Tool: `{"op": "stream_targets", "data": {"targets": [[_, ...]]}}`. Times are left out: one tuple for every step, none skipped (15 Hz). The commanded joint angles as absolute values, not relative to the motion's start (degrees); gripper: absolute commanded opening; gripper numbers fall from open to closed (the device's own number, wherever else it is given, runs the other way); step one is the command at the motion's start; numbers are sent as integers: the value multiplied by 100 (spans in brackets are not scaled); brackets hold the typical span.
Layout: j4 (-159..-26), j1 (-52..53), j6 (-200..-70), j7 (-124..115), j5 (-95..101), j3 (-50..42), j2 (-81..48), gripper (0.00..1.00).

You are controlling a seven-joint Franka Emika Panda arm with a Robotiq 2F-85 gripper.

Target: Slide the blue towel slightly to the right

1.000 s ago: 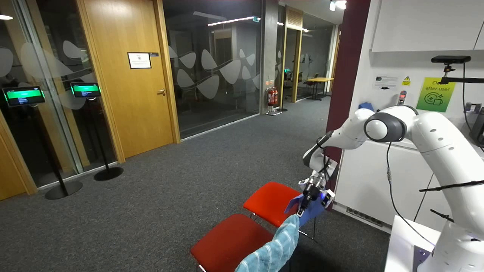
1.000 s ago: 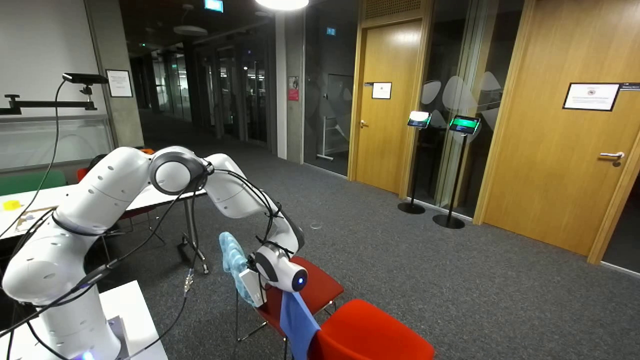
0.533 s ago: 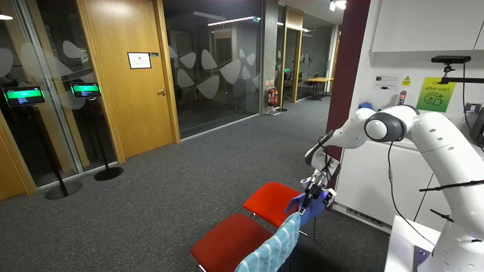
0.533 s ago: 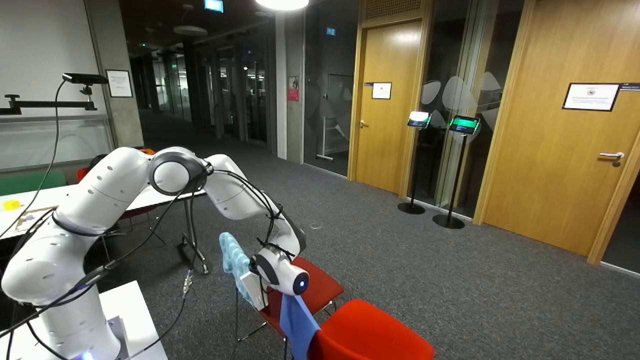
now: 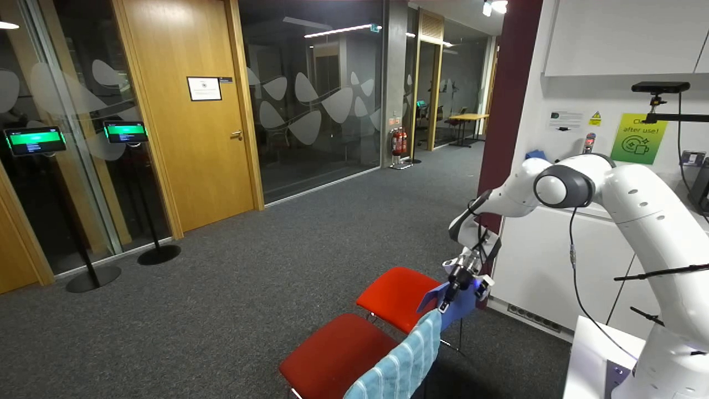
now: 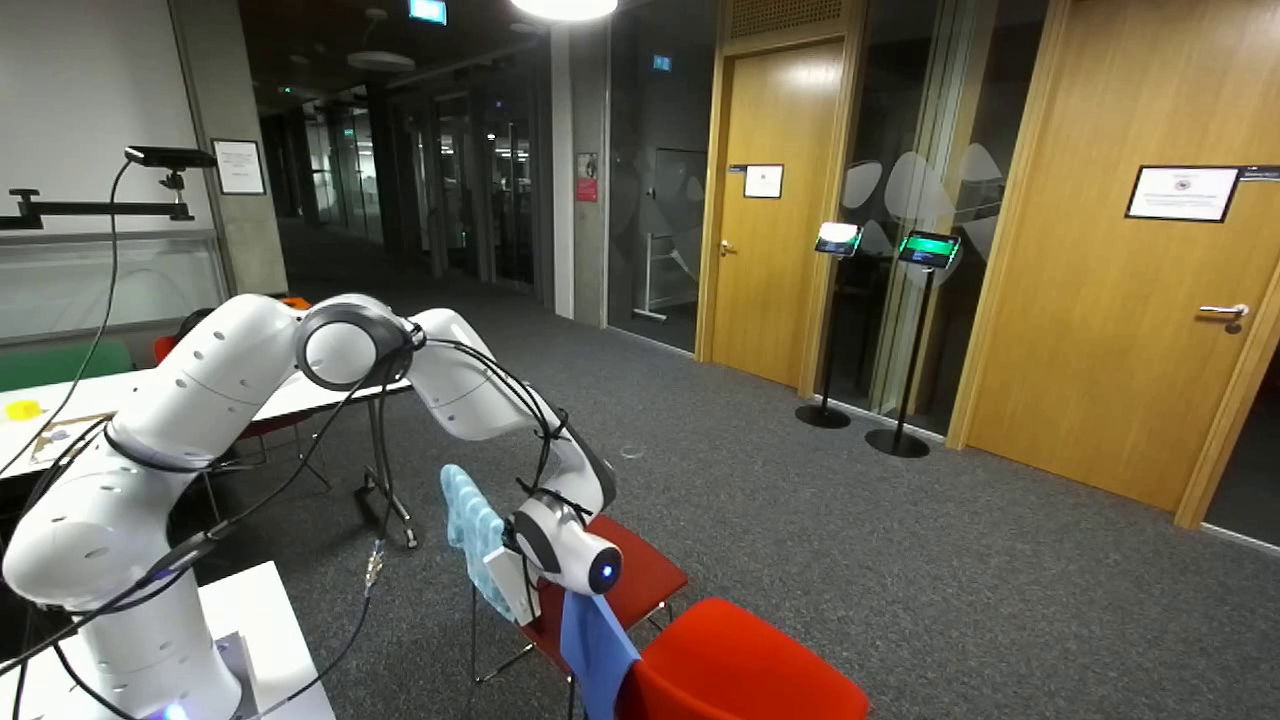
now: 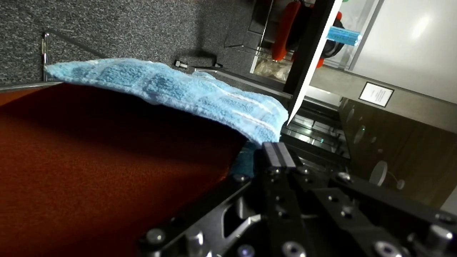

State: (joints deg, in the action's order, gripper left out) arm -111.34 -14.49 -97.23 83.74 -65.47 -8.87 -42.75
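- Task object: "blue towel" can be matched to 2 cloths. From the position of the black metal 2-finger gripper (image 7: pixel 274 144), the light teal-blue, white-striped terry towel (image 7: pixel 171 87) is judged to be meant; it is draped over the back of the dark-red, metal-legged chair (image 5: pixel 343 352).
- Alternative object: a plain royal-blue cloth (image 6: pixel 597 650) is hung over the back of the bright-red chair (image 6: pixel 755 660) just beside. Whether it is touched by the white arm (image 6: pixel 455 385) cannot be told.
- Gripper state: the grey pads (image 7: pixel 270 155) are pressed together at a corner of the towel. The cloth is tapered toward the pads, so the corner is judged to be pinched, although no cloth is visible between them. In an exterior view the pads are hidden by the white wrist (image 6: pixel 572 548).
- Governing relation: the gripper is positioned at the towel end nearer the bright-red chair. The towel's long axis is directed away from the gripper along the chair back, toward the upper left in the wrist view.
- Next move: a short pull back along this axis, toward the royal-blue cloth, is judged to be required; this direction is rightward in both exterior views.
- Caution: if overpulled, the corner may be lost from the pads.
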Motion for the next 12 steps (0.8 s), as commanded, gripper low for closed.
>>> {"op": "stream_targets", "data": {"targets": [[-11219, -1547, -9839, 8631, -6514, -926, -4123, 0], [-11201, -1544, -9856, 8647, -6504, -939, -4139, 0], [-11193, -1544, -9873, 8657, -6503, -944, -4148, 0], [-11182, -1542, -9885, 8661, -6499, -945, -4158, 0], [-11177, -1538, -9914, 8663, -6505, -947, -4166, 0], [-11178, -1544, -9941, 8671, -6517, -946, -4168, 0], [-11186, -1549, -9983, 8678, -6530, -948, -4163, 0], [-11192, -1555, -10034, 8688, -6536, -947, -4159, 0], [-11203, -1551, -10102, 8687, -6547, -949, -4153, 0], [-11200, -1556, -10128, 8692, -6540, -944, -4155, 0], [-11199, -1556, -10172, 8688, -6542, -942, -4156, 0], [-11195, -1561, -10207, 8684, -6548, -938, -4159, 0]]}}
